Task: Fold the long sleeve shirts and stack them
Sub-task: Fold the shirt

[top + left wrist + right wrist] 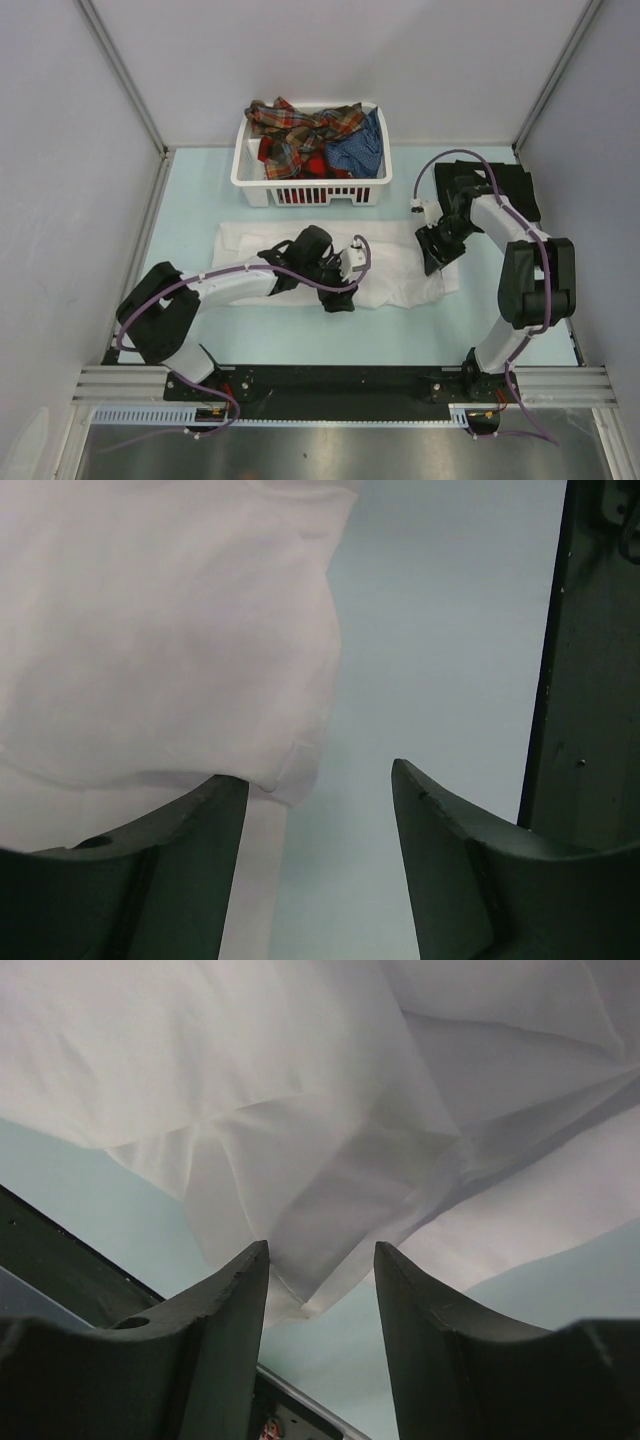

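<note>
A white shirt lies spread across the middle of the light blue table. My left gripper is open at its near edge; in the left wrist view the shirt's hem lies by the left finger, nothing gripped. My right gripper is open at the shirt's right end; in the right wrist view a folded corner of white cloth lies between the fingers. A black shirt lies at the back right behind the right arm. Plaid shirts and a blue shirt fill the basket.
A white slatted basket stands at the back centre against the wall. Grey walls enclose the table on three sides. A black rail with the arm bases runs along the near edge; it also shows in the left wrist view.
</note>
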Controlling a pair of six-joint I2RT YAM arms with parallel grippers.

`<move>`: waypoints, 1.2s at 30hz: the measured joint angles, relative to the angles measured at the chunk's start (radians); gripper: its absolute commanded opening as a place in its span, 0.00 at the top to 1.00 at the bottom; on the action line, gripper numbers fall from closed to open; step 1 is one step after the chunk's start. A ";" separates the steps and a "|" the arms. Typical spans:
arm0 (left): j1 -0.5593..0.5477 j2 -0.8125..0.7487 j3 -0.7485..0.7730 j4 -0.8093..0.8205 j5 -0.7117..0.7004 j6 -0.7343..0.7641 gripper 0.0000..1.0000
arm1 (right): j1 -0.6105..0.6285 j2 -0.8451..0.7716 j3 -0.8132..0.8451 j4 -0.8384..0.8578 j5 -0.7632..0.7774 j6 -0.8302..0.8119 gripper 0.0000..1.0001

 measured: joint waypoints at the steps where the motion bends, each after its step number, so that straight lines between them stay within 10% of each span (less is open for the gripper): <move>1: -0.004 0.006 0.008 0.015 0.000 -0.009 0.39 | 0.000 0.003 -0.002 0.000 0.001 0.000 0.52; 8: -0.020 0.021 0.029 0.037 0.013 -0.031 0.99 | -0.002 0.023 -0.022 -0.001 0.003 0.002 0.93; 29: 0.033 -0.039 0.232 -0.150 0.369 -0.198 1.00 | -0.002 0.041 -0.035 0.042 0.033 0.014 1.00; 36: 0.211 0.112 0.352 -0.027 0.277 -0.344 0.36 | -0.002 0.035 -0.045 0.043 0.039 0.010 1.00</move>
